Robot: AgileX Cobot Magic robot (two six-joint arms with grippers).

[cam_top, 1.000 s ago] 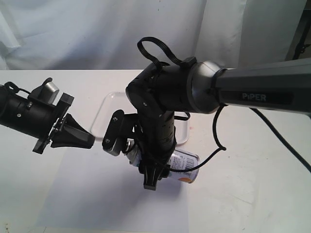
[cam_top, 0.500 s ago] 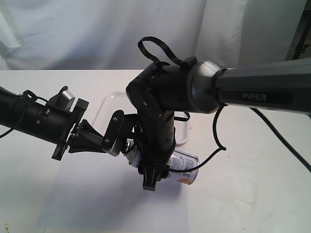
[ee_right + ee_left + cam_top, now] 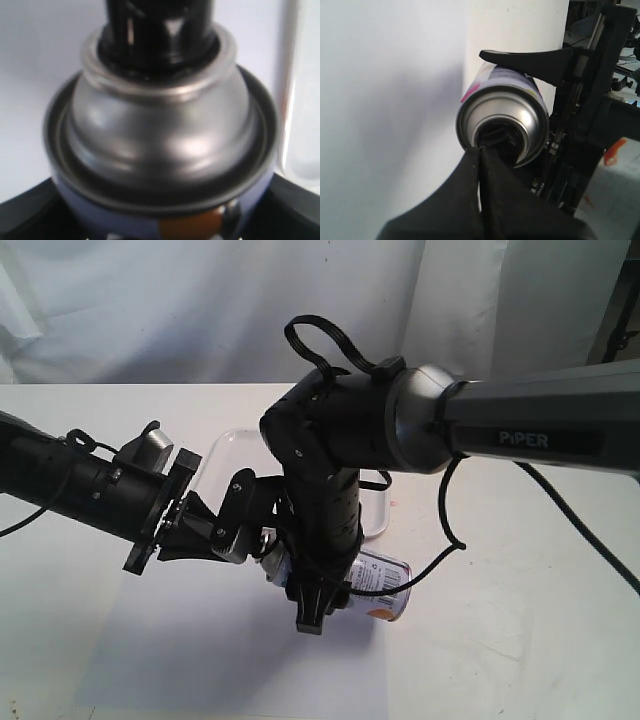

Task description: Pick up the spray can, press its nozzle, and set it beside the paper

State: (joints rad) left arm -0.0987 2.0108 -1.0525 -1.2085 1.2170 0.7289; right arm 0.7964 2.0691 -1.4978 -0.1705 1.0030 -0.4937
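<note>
My right gripper is shut on the spray can and holds it sideways above the paper. In the right wrist view the can's silver dome fills the picture, with the black nozzle at its end and the gripper clamped round the label. My left gripper is shut, with nothing between its fingers. Its joined fingertips touch the nozzle in the middle of the spray can's silver shoulder. One right finger lies along the can's side.
A white rimmed tray with rounded corners lies on the table behind the arms, its edge beside the can. The right arm's black cable loops down near the can. A white cloth backdrop hangs behind the table.
My left gripper has moved right and slightly down, from apart on the left until its shut tip meets the can's nozzle. The right arm and the can have stayed still.
</note>
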